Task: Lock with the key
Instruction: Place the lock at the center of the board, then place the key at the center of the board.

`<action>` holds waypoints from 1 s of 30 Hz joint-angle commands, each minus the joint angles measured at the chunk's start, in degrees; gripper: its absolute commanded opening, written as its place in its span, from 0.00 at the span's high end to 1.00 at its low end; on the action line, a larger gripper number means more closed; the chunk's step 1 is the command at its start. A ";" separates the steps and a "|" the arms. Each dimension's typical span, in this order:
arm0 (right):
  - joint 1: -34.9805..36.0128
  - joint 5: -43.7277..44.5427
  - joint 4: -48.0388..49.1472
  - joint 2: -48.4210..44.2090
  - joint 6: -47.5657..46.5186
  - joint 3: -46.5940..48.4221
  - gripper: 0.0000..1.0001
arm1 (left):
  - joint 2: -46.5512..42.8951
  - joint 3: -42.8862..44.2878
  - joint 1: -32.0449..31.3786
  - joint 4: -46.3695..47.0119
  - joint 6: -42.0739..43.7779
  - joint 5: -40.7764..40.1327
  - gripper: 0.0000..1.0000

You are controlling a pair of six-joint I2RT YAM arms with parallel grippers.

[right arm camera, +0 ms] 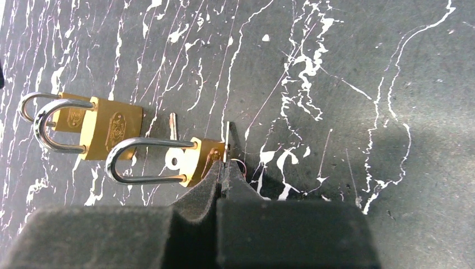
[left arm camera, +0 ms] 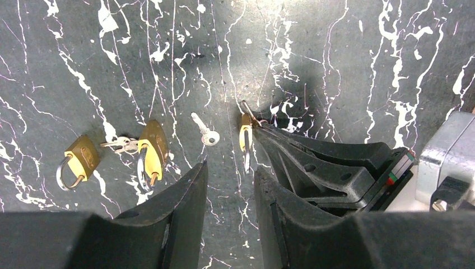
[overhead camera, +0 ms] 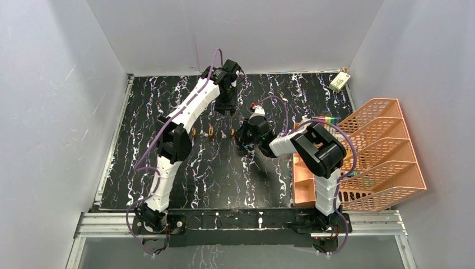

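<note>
Three brass padlocks lie in a row mid-table. My right gripper [right arm camera: 226, 165] is shut on the thin key [right arm camera: 227, 137] that sits in the base of the nearest padlock [right arm camera: 200, 159], whose steel shackle [right arm camera: 140, 161] points left. From the left wrist this padlock [left arm camera: 245, 134] shows edge-on at the right gripper's black fingers [left arm camera: 313, 162]. My left gripper [left arm camera: 229, 176] hovers open just behind it, nothing between its fingers. A loose silver key [left arm camera: 205, 131] lies beside it. From above, the left gripper [overhead camera: 227, 103] is beyond the padlock [overhead camera: 232, 133].
Two more padlocks [left arm camera: 84, 158] [left arm camera: 154, 147] lie to the left with a bunch of keys [left arm camera: 120, 144] between them. An orange file rack [overhead camera: 386, 151] and an orange tray [overhead camera: 304, 182] stand at the right edge. A small white box [overhead camera: 339, 82] sits far right.
</note>
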 commanded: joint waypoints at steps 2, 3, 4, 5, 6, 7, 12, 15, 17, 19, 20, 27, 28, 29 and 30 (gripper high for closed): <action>0.78 0.22 -2.50 -0.89 -0.23 -0.22 1.00 | -4.57 -0.64 0.15 -1.07 -0.16 0.39 0.65; 0.79 0.37 -2.46 -0.89 -0.27 -0.22 1.00 | -4.58 -0.73 0.13 -1.06 -0.12 0.36 0.65; 0.75 0.66 -2.50 -0.91 -0.36 -0.30 1.00 | -4.66 -0.76 0.15 -1.06 -0.11 0.38 0.65; 0.80 1.07 -2.66 -1.15 -0.46 -0.45 1.00 | -4.67 -0.76 0.13 -1.13 -0.07 0.32 0.65; 0.71 1.94 -3.07 -1.41 -0.60 -0.66 1.00 | -4.73 -0.76 0.15 -1.22 -0.03 0.21 0.65; 0.49 2.84 -3.47 -1.82 -0.91 -0.88 1.00 | -4.82 -0.84 0.15 -1.30 0.04 0.10 0.65; -2.41 3.24 -3.66 -3.90 -1.55 -2.53 1.00 | -5.95 -2.21 0.45 -0.67 0.24 -0.19 0.65; -4.64 2.45 -3.24 -4.50 -1.38 -3.44 1.00 | -6.56 -2.74 0.58 -0.37 0.19 -0.09 0.64; -5.75 1.72 -3.10 -4.63 -1.50 -3.59 1.00 | -6.73 -2.99 0.59 -0.23 0.20 -0.02 0.64; -6.13 1.26 -2.96 -4.57 -1.97 -3.47 1.00 | -6.98 -3.46 0.59 0.09 0.15 0.12 0.64; -6.12 1.25 -3.03 -4.51 -2.27 -3.36 1.00 | -7.15 -3.81 0.59 0.30 0.15 0.15 0.64; -6.48 0.98 -3.29 -4.44 -2.46 -3.35 1.00 | -8.81 -6.03 0.68 1.25 0.10 -0.13 0.64; -6.46 0.77 -3.31 -4.36 -2.43 -3.34 1.00 | -9.06 -6.23 0.75 1.37 0.07 -0.13 0.64; -6.47 0.45 -3.35 -4.32 -2.36 -3.40 1.00 | -9.32 -6.47 0.76 1.52 0.02 -0.19 0.64; -6.49 0.17 -3.35 -4.31 -2.22 -3.46 1.00 | -9.59 -6.78 0.84 1.80 0.00 -0.11 0.64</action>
